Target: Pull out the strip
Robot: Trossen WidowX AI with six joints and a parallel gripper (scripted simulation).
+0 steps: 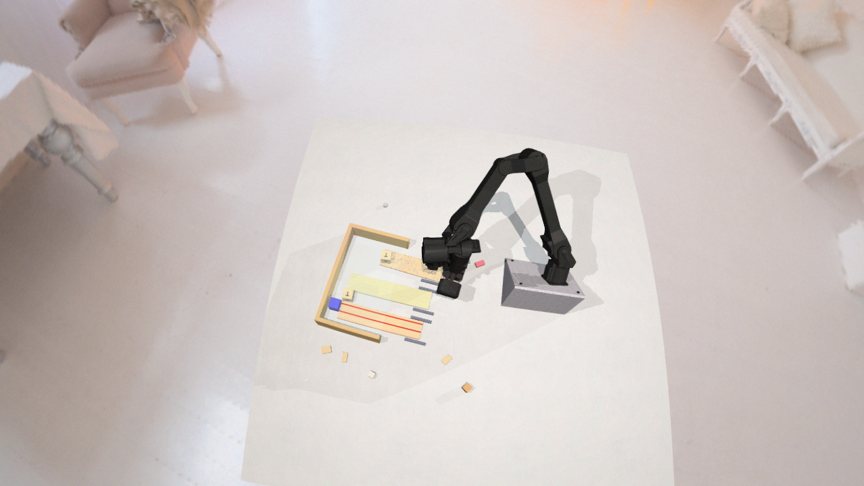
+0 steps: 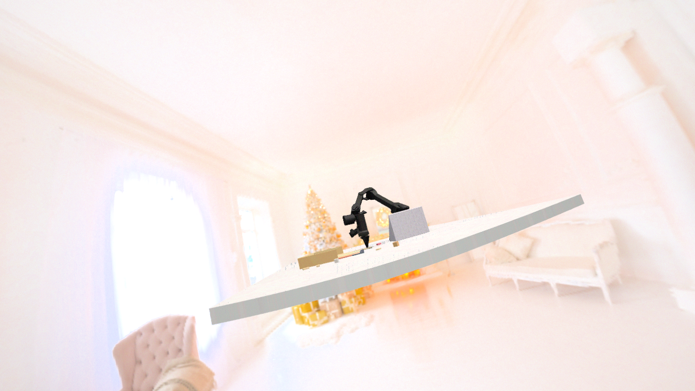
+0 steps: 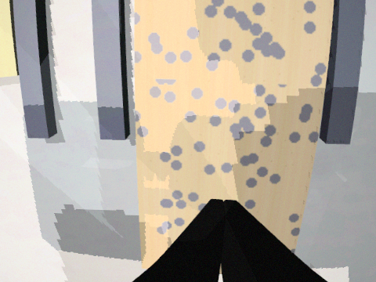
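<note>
A tan strip with grey spots (image 1: 403, 264) (image 3: 215, 145) carries a pale wooden cube with a black mark (image 1: 385, 256) on its far end. A second marked pale cube (image 1: 347, 294) is at the far end of the plain yellow strip (image 1: 392, 291); whether it rests on it is too small to tell. A tan strip with red lines (image 1: 380, 320) lies beside them. A blue cube (image 1: 334, 304) is at its far end. My gripper (image 2: 367, 246) (image 3: 222, 211) is shut with nothing between the fingers. Its tips are at the spotted strip's near part, touching or just above it; contact is unclear.
A wooden wall (image 1: 333, 275) (image 2: 318, 258) encloses the strips' far ends. Dark guide rails (image 3: 111, 59) (image 3: 345, 70) flank the spotted strip. A red block (image 1: 479, 263) lies near the grey base box (image 1: 534, 299) (image 2: 410, 224). An orange block (image 1: 466, 387) and several small tan pieces lie outside the wall.
</note>
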